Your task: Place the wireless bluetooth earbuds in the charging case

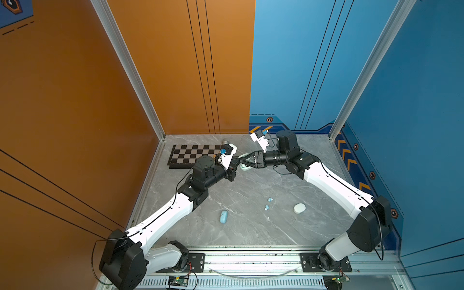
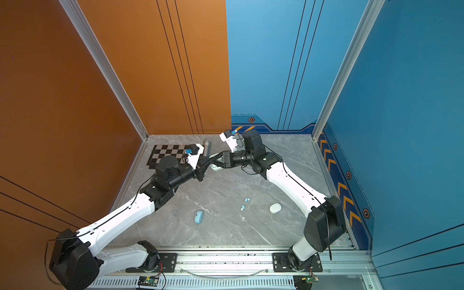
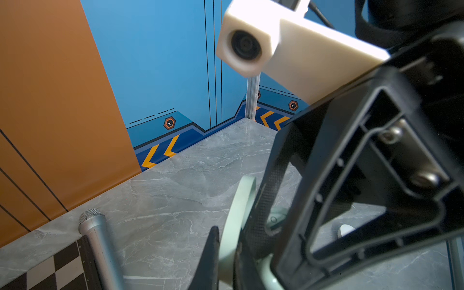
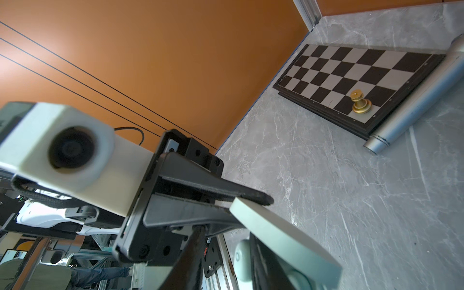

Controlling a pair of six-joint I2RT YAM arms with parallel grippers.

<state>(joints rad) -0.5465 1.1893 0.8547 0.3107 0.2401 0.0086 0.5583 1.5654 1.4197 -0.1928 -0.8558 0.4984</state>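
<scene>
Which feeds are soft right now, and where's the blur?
Left wrist view: the right arm's camera housing, up close, is out of focus; the microphone reads fine. Right wrist view: the left arm's camera housing is blurred, chessboard and gold pawn sharp. In both top views: evenly lit, earbuds mere specks.

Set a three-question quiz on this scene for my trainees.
1. True or false: the blue case lies on the table, in no jaws.
2. Which case do the left jaws clamp? A red, B blue, C mint.
3. Fill in: the gold pawn stands on the ____.
Key: 1 true; 2 C; 3 chessboard.
</scene>
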